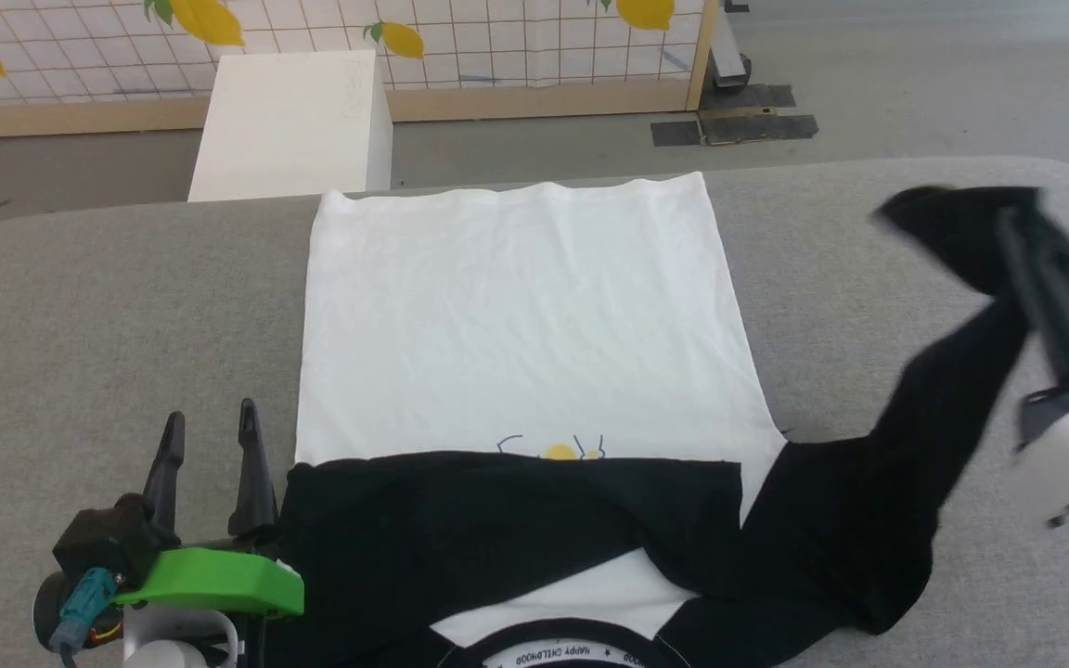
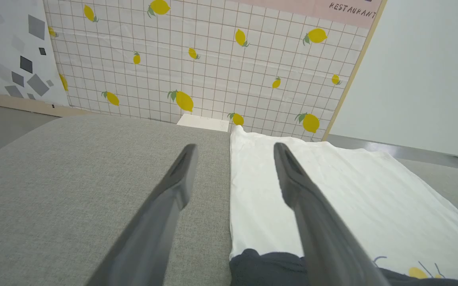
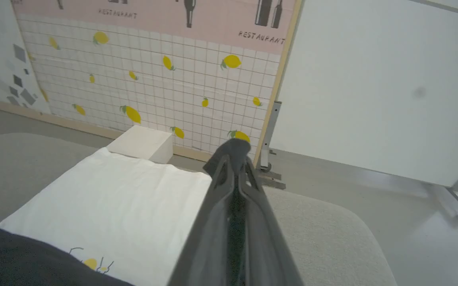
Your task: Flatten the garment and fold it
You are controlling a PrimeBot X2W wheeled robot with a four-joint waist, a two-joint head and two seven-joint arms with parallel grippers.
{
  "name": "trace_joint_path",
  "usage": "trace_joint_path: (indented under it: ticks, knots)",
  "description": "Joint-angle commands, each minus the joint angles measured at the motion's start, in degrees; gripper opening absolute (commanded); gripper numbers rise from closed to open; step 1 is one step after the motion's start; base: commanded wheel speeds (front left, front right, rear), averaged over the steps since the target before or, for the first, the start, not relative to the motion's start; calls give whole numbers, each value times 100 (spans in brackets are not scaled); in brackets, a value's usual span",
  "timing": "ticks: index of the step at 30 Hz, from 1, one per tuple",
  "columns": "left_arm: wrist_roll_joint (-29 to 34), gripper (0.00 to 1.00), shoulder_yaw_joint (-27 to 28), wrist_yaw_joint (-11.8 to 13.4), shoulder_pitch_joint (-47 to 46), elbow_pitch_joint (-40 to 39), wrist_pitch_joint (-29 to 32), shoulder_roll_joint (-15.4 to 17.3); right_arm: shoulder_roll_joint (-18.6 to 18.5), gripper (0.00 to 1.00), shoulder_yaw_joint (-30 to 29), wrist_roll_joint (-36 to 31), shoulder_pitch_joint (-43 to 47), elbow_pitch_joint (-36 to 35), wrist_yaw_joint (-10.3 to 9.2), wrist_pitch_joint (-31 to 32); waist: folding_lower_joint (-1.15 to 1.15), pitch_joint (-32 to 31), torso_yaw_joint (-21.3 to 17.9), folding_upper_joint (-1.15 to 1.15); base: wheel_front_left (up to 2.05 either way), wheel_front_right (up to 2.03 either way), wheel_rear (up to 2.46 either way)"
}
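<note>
On the grey fabric bench [image 1: 80,325] lies the white shirt with black raglan sleeves [image 1: 516,315]; my right fingers [image 1: 1059,297] pinch one sleeve [image 1: 943,390] aloft, left fingers [image 1: 251,464] gape empty beside it, white rectangular box [image 1: 293,121] beyond.

- The garment [image 1: 516,315] lies flat on the table [image 1: 108,306], collar nearest the robot.
- One sleeve [image 1: 516,501] lies across its chest; the other sleeve [image 1: 924,408] extends right.
- The left gripper [image 1: 211,413] sits just left of the garment.
- The box [image 1: 293,121] stands behind the table.
</note>
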Motion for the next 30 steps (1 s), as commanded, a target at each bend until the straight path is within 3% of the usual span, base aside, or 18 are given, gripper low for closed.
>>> trace_joint_path:
  ticks: [1, 6, 11, 20, 30]
  knots:
    - [45, 100, -2, -34, 8, 21, -22, -15, -30, 0, 292, 34, -44, -124, -9, 24, 0, 3, 34, 0, 0, 0, 0]
    - [93, 100, -39, -65, -42, 64, -22, -14, 43, 0, 1550, -34, -356, -150, -9, 1, 0, -6, 126, 0, 0, 0, 0]
    - [108, 100, -91, -89, -85, 93, -22, -14, 277, 0, 2642, -56, -581, 455, -9, -146, 0, 36, 254, 0, 0, 0, 0]
    - [76, 100, -193, -115, -284, 97, -22, -16, 781, 0, 4179, 126, -896, 2399, -9, -791, 0, 393, 575, 0, 0, 0, 0]
    - [-39, 100, -295, -87, -587, 52, -22, -17, 1060, 0, 4994, 285, -1486, 4503, -9, -1482, 0, 960, 876, 0, 0, 0, 0]
